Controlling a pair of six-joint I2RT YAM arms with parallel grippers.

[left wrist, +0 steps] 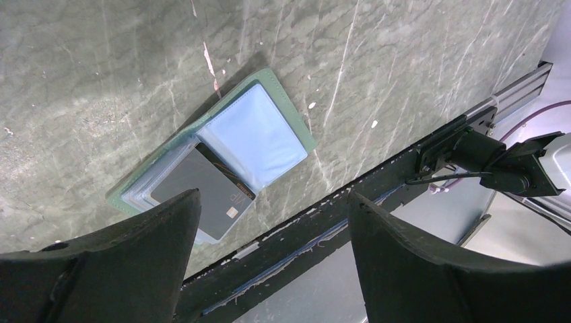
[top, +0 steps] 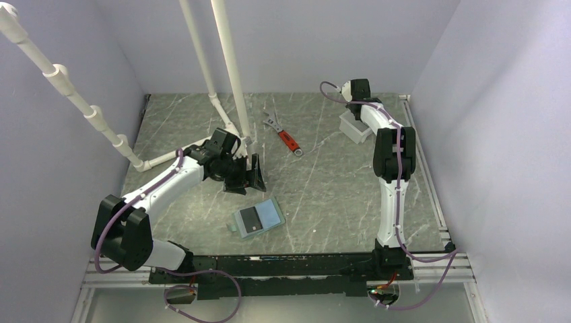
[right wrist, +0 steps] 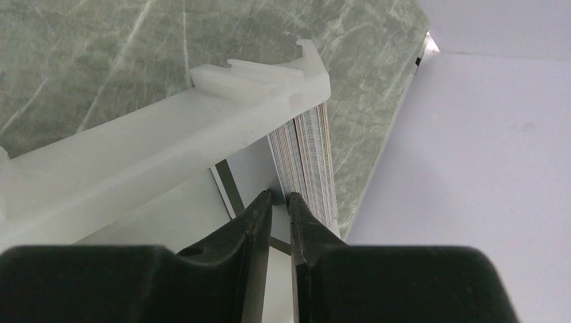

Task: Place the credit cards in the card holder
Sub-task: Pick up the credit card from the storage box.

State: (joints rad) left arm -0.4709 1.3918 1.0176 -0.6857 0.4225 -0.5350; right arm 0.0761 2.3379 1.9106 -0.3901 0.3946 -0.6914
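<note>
The card holder (top: 258,217) lies open on the marble table near the front edge. In the left wrist view the card holder (left wrist: 296,128) shows a dark card (left wrist: 202,195) on one half and a light blue face (left wrist: 252,138) on the other. My left gripper (top: 248,178) hovers behind it, open and empty (left wrist: 274,195). My right gripper (right wrist: 281,195) reaches into the white tub (right wrist: 168,134) at the back right. Its jaws stand nearly together beside a stack of credit cards (right wrist: 310,155) on edge. Whether a card sits in the slim gap does not show.
A red-handled wrench (top: 286,136) lies at the back centre. White pipes (top: 229,81) rise behind my left arm. The white tub (top: 353,129) stands close to the right wall. A black rail (top: 283,262) runs along the table's near edge.
</note>
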